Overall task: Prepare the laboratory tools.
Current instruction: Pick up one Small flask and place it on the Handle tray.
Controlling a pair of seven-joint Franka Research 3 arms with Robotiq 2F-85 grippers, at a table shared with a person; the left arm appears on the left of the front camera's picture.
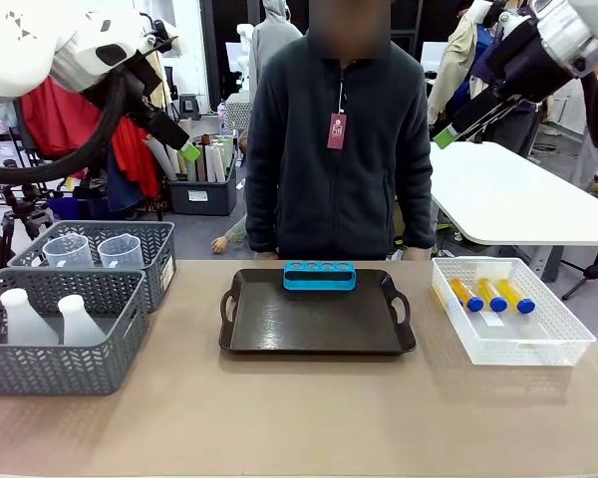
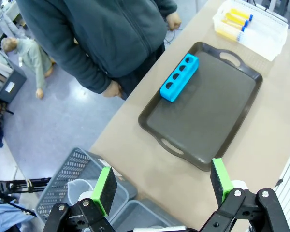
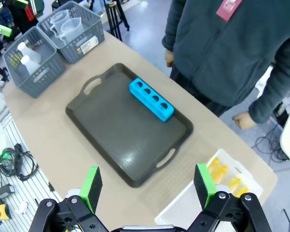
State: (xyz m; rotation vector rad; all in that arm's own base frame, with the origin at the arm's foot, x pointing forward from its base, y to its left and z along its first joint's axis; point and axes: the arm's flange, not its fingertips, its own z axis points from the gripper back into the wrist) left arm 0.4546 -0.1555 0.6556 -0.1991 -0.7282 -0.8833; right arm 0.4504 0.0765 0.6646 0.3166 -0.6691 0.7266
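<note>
The table (image 1: 299, 428) carries a dark tray (image 1: 319, 329) at centre frame, two grey mesh baskets (image 1: 70, 363) at lower left and a white mesh basket (image 1: 568, 344) at right. The farther grey basket holds the measuring jugs (image 1: 68, 251), the nearer the conical flasks (image 1: 80, 321). A blue rack (image 1: 320, 276) sits at the tray's far edge, and the yellow tubes (image 1: 493, 295) lie in the white basket. The left jaws and right jaws hang high, apart and empty. No pick looks begun: best to descend straight, straddle one item and clear the basket walls.
</note>
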